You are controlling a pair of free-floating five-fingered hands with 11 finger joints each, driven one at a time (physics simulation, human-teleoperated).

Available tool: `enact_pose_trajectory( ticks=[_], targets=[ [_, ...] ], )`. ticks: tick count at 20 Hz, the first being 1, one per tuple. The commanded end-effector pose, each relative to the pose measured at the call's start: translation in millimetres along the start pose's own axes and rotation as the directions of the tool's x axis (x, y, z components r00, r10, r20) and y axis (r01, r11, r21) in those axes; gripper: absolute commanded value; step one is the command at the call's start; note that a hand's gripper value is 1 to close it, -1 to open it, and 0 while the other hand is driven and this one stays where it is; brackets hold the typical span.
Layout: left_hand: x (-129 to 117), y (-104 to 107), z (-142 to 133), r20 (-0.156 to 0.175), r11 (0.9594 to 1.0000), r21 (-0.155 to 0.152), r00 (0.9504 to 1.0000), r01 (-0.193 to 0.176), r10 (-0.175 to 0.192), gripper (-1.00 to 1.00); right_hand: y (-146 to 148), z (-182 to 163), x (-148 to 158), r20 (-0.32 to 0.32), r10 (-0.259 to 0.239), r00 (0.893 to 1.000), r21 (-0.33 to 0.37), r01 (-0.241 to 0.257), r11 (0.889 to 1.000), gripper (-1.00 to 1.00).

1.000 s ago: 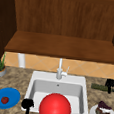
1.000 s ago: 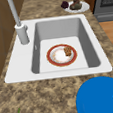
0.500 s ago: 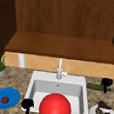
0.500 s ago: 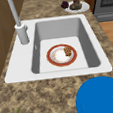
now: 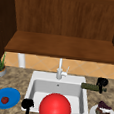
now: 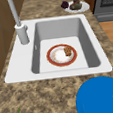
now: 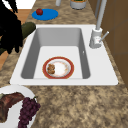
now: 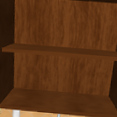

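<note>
Black right robot hand (image 5: 102, 82) curls round a dark green cucumber (image 5: 90, 87) at the sink's (image 5: 83, 80) right rim, held level. Left robot hand (image 5: 27, 104) hovers, fingers curled, beside the blue plate (image 5: 11, 96).

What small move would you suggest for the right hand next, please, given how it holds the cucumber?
Probably a short carry leftward. The right hand is curled on one end of the dark green cucumber, which lies level with its free end just reaching the sink's right rim. The left hand hangs at the front left corner.
</note>
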Motion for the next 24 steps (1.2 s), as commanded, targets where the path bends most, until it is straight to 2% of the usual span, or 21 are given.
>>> enact_pose_trajectory(
  ticks=[1, 6, 24],
  targets=[
    [0, 0, 0, 0.000, 1.0000, 0.000, 1.0000, 0.000, 0.000, 0.00, -8, 25, 19, 0.009, 0.004, 1.000, 0.003, -0.005, 1.000, 1.00],
    [0, 0, 0, 0.000, 1.0000, 0.000, 1.0000, 0.000, 0.000, 0.00, -24, 58, 44, 0.001, 0.002, 1.000, 0.004, -0.002, 1.000, 1.00],
    [0, 0, 0, 0.000, 1.0000, 0.000, 1.0000, 0.000, 0.000, 0.00, -109, 215, 105, 0.001, 0.004, 1.000, 0.009, -0.004, 1.000, 1.00]
  ],
)
